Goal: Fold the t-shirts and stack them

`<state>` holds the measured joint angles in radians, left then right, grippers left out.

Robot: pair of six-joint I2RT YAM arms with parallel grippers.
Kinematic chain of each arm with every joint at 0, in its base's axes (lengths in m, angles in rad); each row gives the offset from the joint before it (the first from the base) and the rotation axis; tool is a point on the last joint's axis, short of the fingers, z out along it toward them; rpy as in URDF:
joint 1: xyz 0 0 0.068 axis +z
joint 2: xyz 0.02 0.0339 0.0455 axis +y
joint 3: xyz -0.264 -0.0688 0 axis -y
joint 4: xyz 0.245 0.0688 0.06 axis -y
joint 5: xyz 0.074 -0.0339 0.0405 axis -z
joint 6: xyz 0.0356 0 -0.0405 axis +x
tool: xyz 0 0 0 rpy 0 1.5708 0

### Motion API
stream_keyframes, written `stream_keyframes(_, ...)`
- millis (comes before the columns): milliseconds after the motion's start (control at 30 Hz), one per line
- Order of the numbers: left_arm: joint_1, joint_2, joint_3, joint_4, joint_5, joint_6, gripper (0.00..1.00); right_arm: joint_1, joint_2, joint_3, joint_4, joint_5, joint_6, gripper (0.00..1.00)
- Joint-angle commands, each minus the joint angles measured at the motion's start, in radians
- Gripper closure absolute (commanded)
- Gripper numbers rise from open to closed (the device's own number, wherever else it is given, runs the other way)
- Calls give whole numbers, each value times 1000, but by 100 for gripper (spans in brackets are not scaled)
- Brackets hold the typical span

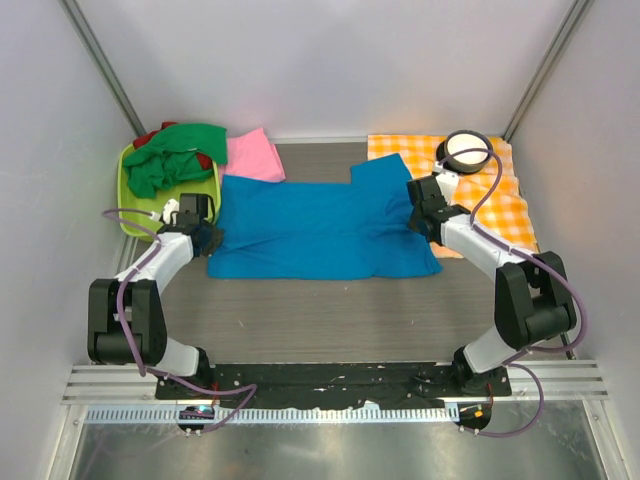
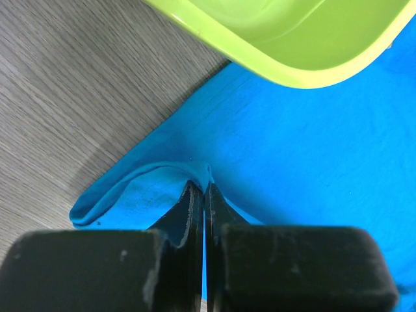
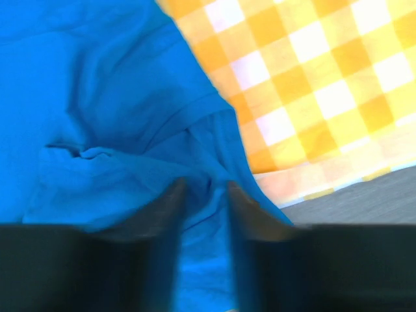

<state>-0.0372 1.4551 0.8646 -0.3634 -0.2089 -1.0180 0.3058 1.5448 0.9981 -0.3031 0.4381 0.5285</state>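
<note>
A bright blue t-shirt (image 1: 320, 225) lies spread flat across the middle of the table. My left gripper (image 1: 207, 238) is at its left edge, jaws shut on a raised fold of the blue cloth (image 2: 312, 149), as the left wrist view shows (image 2: 205, 188). My right gripper (image 1: 420, 222) is at the shirt's right side. In the blurred right wrist view (image 3: 204, 187) blue cloth (image 3: 97, 97) bunches between its fingertips. A pink t-shirt (image 1: 255, 155) lies at the back. A green t-shirt (image 1: 175, 155) and a red one (image 1: 145, 138) are heaped in the bin.
A lime-green bin (image 1: 128, 215) stands at the back left, its rim just beyond the left gripper (image 2: 292, 52). An orange-and-white checked cloth (image 1: 500, 200) lies at the back right under the shirt's edge (image 3: 312, 78). A round white disc with a black rim (image 1: 466, 150) sits on it.
</note>
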Motion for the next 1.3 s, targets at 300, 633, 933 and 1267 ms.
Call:
stream_keyframes(300, -202, -105, 31, -141, -155, 10, 0, 82, -253, -22, -177, 100, 45, 2)
stream_keyframes(633, -331, -190, -97, -74, -73, 38, 0, 85, -313, -228, -165, 22, 110, 2)
stream_keyframes(933, -331, -76, -87, 142, -60, 105, 0, 84, -181, -210, -42, -13, 81, 3)
stream_keyframes(1267, -331, 65, -111, 196, -58, 101, 0, 67, -94, -282, 48, 27, 100, 5)
